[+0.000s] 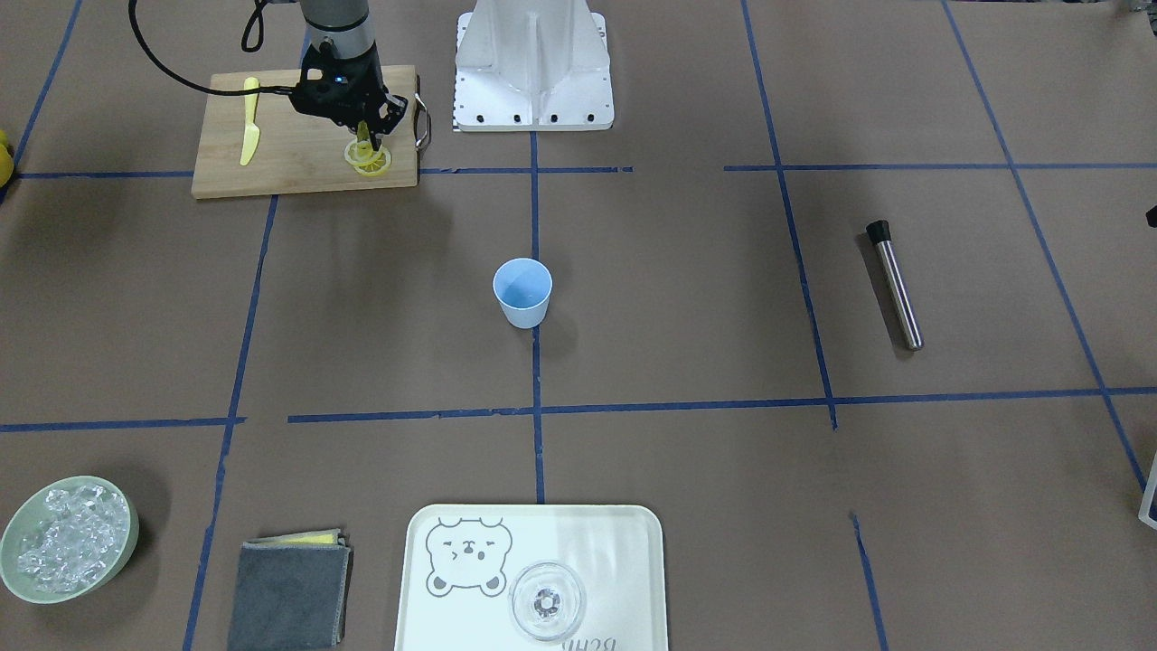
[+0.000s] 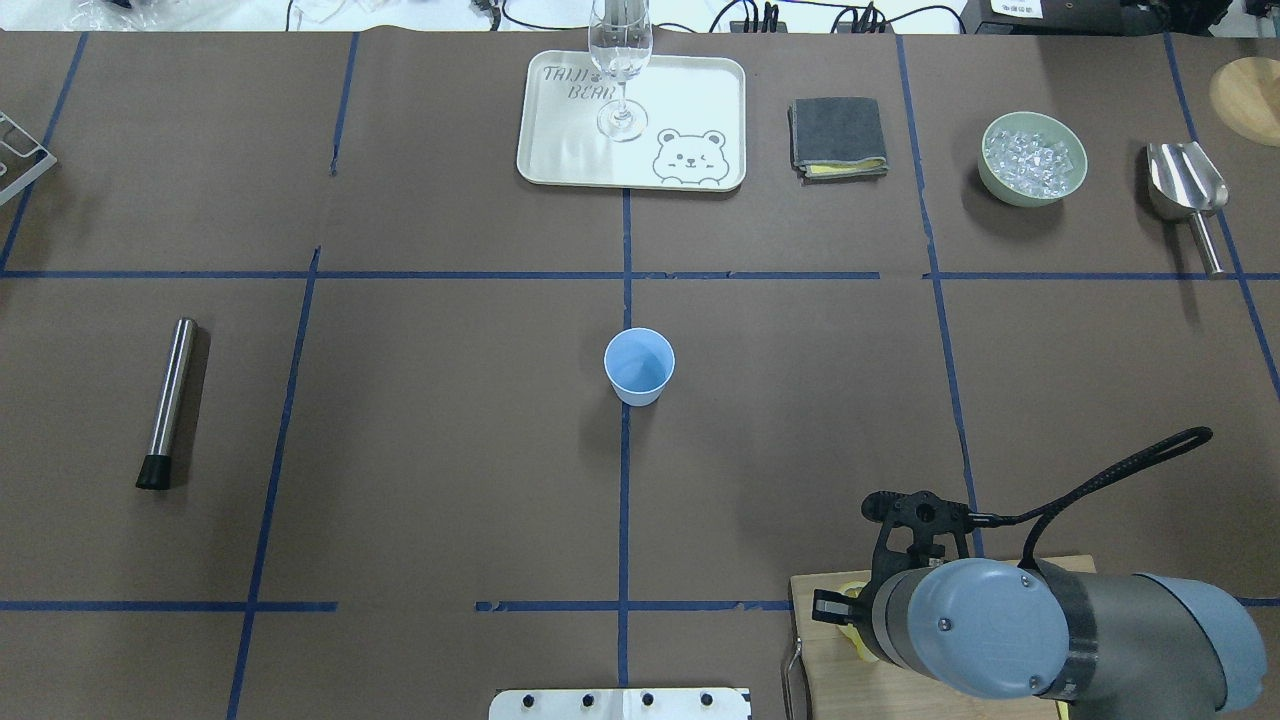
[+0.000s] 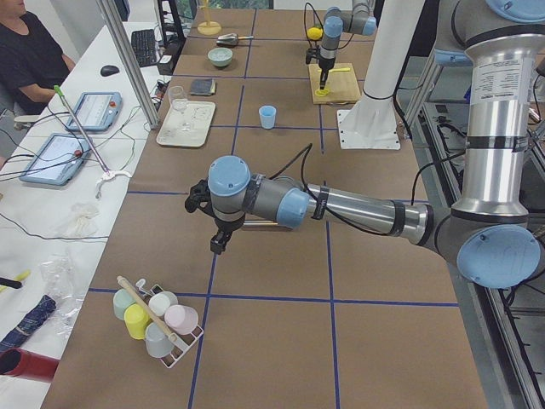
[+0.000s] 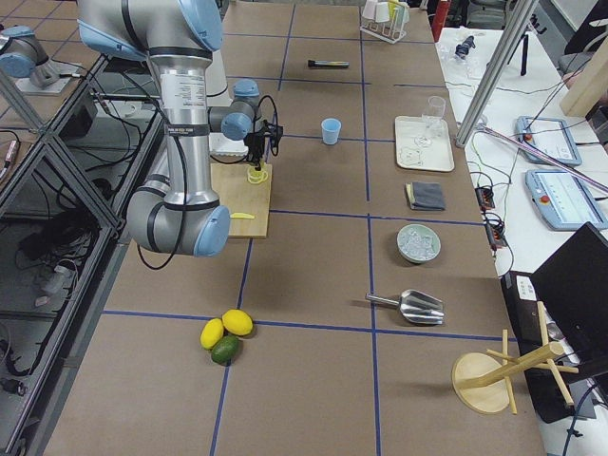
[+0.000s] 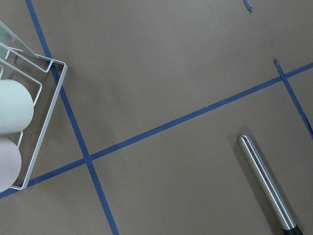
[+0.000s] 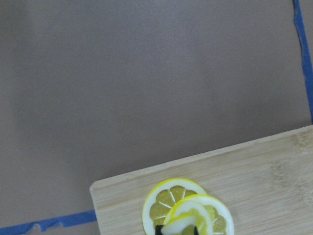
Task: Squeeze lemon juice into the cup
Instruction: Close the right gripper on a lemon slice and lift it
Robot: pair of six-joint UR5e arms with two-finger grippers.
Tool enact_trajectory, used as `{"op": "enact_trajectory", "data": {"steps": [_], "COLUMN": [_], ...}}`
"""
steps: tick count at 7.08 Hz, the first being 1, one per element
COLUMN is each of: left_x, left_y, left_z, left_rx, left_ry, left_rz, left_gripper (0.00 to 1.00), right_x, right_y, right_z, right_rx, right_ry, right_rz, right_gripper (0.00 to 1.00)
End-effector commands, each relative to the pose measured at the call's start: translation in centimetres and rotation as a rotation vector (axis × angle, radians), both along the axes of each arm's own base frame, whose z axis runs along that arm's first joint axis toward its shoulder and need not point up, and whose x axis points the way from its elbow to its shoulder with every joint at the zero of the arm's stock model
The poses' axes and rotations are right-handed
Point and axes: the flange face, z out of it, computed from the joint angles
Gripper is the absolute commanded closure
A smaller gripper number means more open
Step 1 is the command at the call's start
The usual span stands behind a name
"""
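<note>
Lemon [image 1: 363, 133]: a thin slice with a yellow rind, standing on edge and tilted between the fingers of the right gripper [image 1: 366, 141]. It sits right over the other slices [image 1: 372, 163], which lie flat at the corner of the cutting board [image 1: 271, 154]. I cannot tell whether it touches them. I read the jaws as clamped on its rind. The wrist view shows a dark fingertip on either side, cropped at the bottom edge, so I log this with some reserve.

Cup [image 1: 522, 291]: light blue, upright, alone at the table's centre and well apart from the board. From the jaws it lies forward and toward the robot's left.

Left gripper [image 3: 220, 241]: at the table's far left end, near a metal cylinder [image 5: 266, 183]. Its jaws stand wide open.

Judgement: the right arm is much the nearer. I expect my next move to be lowering the slice back onto the other slices.
</note>
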Motion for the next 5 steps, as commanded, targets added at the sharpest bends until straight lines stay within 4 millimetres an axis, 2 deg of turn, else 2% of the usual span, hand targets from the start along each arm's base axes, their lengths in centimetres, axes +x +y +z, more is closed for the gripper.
{"op": "enact_trajectory", "data": {"steps": [1, 3, 4, 5], "left_x": [0.0, 0.0, 0.0, 0.0], "left_y": [0.0, 0.0, 0.0, 0.0], "left_z": [0.1, 0.0, 0.0, 0.0], "left_rx": [-0.003, -0.002, -0.002, 0.000], "left_ry": [0.000, 0.000, 0.001, 0.000], "left_rz": [0.001, 0.001, 0.001, 0.001], "left_gripper": [0.00, 0.00, 0.00, 0.00], "right_x": [1.9, 2.4, 4.3, 6.2], "right_y": [0.1, 0.0, -1.0, -2.9], "right_z": [-1.5, -2.0, -3.8, -5.5], "right_rx": [-0.004, -0.002, 0.002, 0.001], "right_ry": [0.029, 0.019, -0.019, -0.020], "right_rz": [0.003, 0.009, 0.036, 0.071], "right_gripper": [1.00, 1.00, 1.00, 1.00]}}
